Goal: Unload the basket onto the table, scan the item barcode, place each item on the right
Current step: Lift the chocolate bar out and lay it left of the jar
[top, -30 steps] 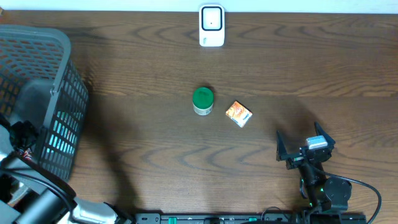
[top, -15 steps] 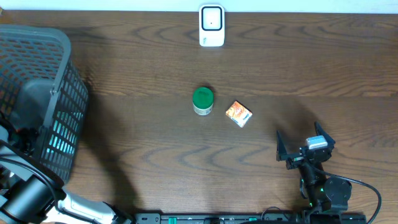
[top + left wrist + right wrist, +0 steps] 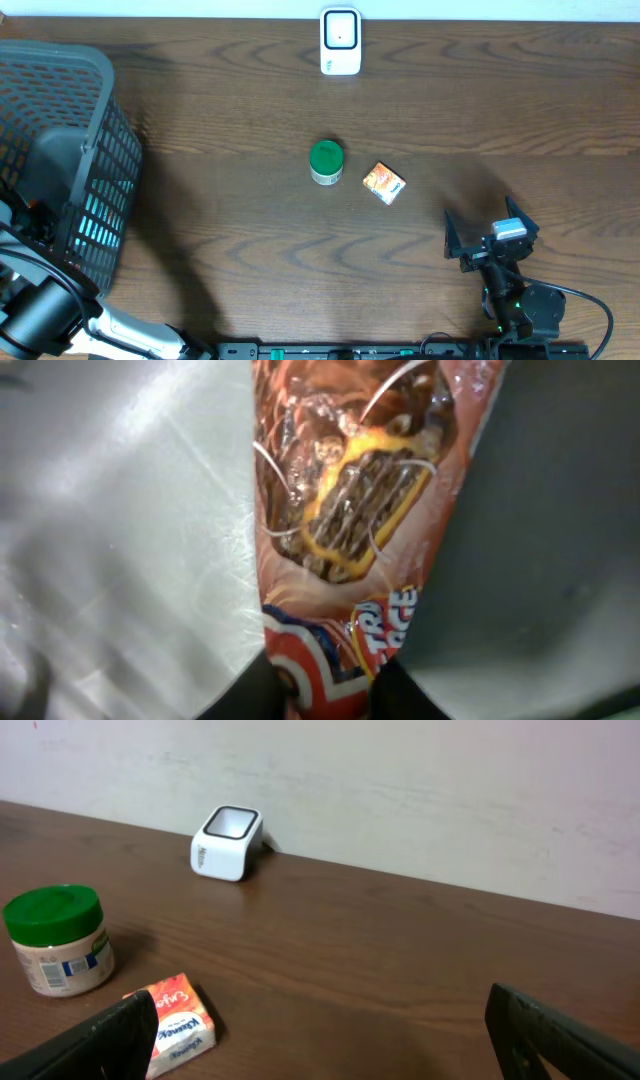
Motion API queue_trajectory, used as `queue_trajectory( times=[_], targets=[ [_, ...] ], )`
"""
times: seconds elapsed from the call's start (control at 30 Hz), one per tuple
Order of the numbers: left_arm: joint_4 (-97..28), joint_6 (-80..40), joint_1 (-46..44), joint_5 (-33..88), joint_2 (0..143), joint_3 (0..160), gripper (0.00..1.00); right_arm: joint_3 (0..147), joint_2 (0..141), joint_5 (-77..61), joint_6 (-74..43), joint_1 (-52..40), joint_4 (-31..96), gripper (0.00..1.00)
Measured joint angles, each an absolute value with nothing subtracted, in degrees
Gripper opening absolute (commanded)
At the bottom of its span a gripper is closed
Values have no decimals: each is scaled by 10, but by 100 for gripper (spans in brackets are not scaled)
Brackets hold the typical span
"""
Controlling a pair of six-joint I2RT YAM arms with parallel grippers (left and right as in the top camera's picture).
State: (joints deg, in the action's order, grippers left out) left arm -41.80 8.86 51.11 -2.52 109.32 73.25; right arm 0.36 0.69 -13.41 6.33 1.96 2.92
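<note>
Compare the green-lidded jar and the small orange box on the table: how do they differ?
The jar is round; the orange box is flat and rectangular. The jar stands upright and taller; the box lies on a broad face, askew. The jar has a green lid and pale body; the box is orange and white. Both rest on the table, close but apart.

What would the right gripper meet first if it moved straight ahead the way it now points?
Likely the pale wall behind the table for the right gripper; scanner and orange box sit left of its line.
</note>
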Motion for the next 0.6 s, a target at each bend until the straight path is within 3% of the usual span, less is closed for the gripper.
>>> queue_trajectory(
  times=[0.17, 0.4, 0.6],
  targets=[
    [-444, 86, 511, -30, 1088, 746, 8, 4, 7, -134, 63, 20, 29, 99],
    [-445, 62, 511, -26, 986, 773, 7, 4, 7, -134, 63, 20, 29, 99],
    [-415, 44, 512, 51, 827, 790, 7, 4, 7, -134, 63, 20, 29, 99]
  ],
)
